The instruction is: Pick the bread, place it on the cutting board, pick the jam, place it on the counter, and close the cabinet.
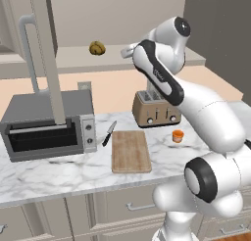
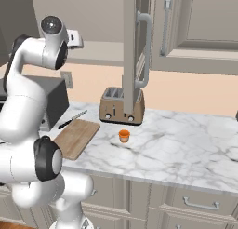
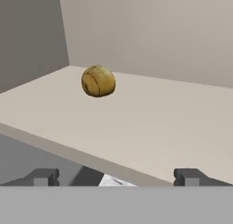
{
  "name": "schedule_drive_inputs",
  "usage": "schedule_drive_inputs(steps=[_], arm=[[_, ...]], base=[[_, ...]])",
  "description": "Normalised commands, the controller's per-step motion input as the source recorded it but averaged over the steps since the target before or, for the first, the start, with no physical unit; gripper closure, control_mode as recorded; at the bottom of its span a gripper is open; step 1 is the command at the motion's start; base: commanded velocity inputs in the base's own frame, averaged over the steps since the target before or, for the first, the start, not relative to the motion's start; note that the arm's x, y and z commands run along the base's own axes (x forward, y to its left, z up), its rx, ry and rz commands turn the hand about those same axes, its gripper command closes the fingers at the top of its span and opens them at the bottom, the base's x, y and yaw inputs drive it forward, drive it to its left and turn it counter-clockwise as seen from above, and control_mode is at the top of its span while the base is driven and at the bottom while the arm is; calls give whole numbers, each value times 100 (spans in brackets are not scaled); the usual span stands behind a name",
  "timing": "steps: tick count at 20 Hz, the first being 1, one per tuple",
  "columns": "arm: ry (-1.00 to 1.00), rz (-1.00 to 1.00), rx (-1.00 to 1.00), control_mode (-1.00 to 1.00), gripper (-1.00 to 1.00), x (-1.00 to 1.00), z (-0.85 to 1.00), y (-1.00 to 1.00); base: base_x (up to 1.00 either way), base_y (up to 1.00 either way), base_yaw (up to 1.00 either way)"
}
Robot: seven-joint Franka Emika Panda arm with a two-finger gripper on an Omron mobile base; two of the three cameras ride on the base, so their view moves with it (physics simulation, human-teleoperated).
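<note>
The tool [image 3: 116, 176] hangs wide open and empty, level with the cabinet shelf [image 3: 150, 123]. The bread [image 3: 98, 81] sits on that shelf at eleven o'clock (well apart from the fingers). The jam [image 1: 178, 135] stands on the bench [image 1: 73, 171], right of the cutting board [image 1: 130, 151].

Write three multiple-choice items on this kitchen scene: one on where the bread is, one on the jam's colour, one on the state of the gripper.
1. Where does the bread lie?
A. on the cutting board
B. on the shelf inside the open cabinet
C. on top of the toaster

2. What colour is the jam jar?
A. orange
B. green
C. blue

3. How is the gripper?
A. shut on the bread
B. shut on the jam
C. open, holding nothing

Answers:
1 B: the roll sits on the cabinet shelf, above the counter.
2 A: the small jar on the marble is orange.
3 C: the hand view shows the fingertips wide apart, short of the roll.
</note>
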Motion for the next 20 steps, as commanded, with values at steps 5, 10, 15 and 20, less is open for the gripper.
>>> schedule_drive_inputs(steps=[5, 10, 15, 20], arm=[[0, 1, 0, -100, -100, 24, 0, 17], [0, 2, 0, -100, -100, 29, 0, 20], [0, 2, 0, -100, -100, 29, 0, 19], [0, 2, 0, -100, -100, 32, 0, 14]], base=[[0, 0, 0], [0, 0, 0], [0, 0, 0], [0, 0, 0]])
